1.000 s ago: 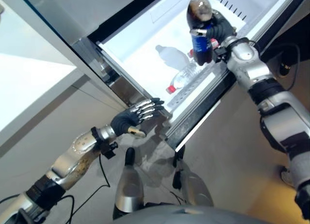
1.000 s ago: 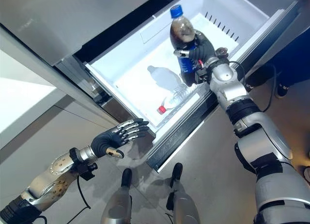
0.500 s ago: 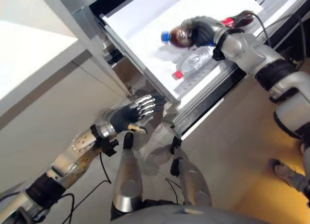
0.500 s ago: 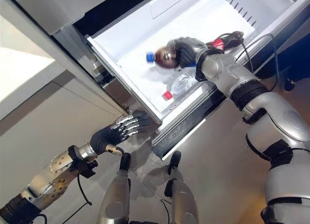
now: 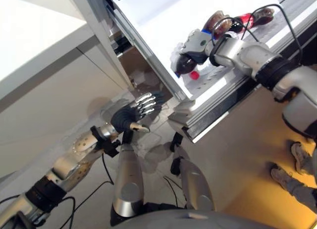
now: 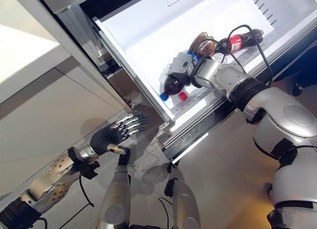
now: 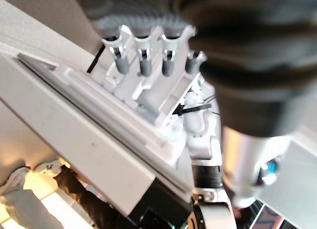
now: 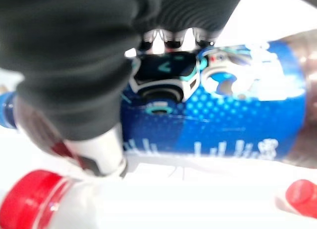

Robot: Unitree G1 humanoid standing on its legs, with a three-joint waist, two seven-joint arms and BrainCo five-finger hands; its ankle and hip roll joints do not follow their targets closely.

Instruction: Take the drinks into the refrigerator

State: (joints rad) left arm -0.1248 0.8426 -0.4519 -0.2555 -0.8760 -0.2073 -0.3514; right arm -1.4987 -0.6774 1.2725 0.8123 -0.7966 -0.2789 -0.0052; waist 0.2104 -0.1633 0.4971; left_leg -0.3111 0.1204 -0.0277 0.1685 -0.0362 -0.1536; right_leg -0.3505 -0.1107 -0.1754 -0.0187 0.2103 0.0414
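The right hand [image 6: 182, 67] is curled round a dark cola bottle with a blue label and blue cap [image 6: 171, 85], which lies on its side in the white pulled-out refrigerator drawer [image 6: 143, 36], beside a clear red-capped bottle [image 8: 34, 204]; a second cola bottle with a red label [image 6: 233, 42] lies farther along the drawer; the left hand [image 5: 132, 115] hangs below the drawer's front corner, fingers spread and holding nothing.

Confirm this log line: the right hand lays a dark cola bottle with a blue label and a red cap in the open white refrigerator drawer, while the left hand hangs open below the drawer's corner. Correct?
Not quite: the cap is blue, not red. The right eye view shows the blue cap on the dark cola bottle with a blue label that the right hand grips in the open white refrigerator drawer; the red cap beside it belongs to another bottle. The left hand hangs open, as stated.
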